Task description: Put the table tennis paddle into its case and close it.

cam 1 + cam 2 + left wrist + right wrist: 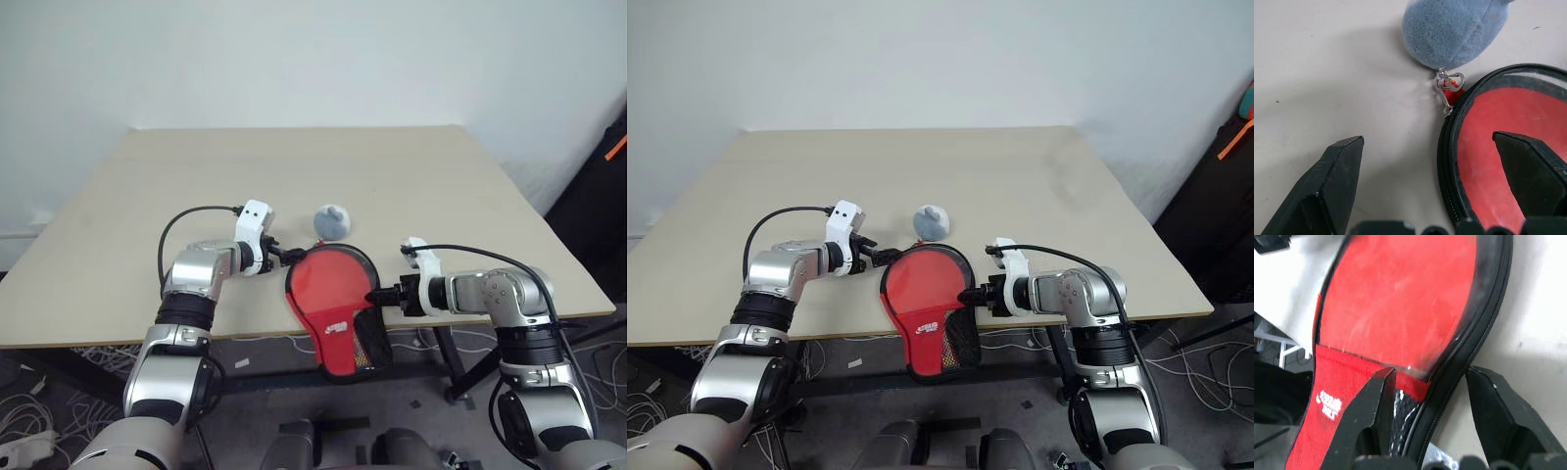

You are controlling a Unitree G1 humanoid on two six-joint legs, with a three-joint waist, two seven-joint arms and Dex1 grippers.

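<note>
The case (364, 345) lies flat at the table's front edge, clear side up, with its narrow end and red logo panel (337, 331) hanging past the edge. The table tennis paddle's red face (328, 279) shows through the clear side; its handle is hidden. My left gripper (284, 255) is open at the case's left rim, one finger (1334, 181) over bare table and the other over the clear side. At the case's right side, my right gripper (1430, 382) has its fingers apart astride the black zip rim (1488, 308).
A small grey-blue soft ball (331, 221) lies just behind the case, clipped to its zip pull (1447, 88). The pale wooden table (392, 176) stretches wide behind it. Cables lie on the floor under the front edge.
</note>
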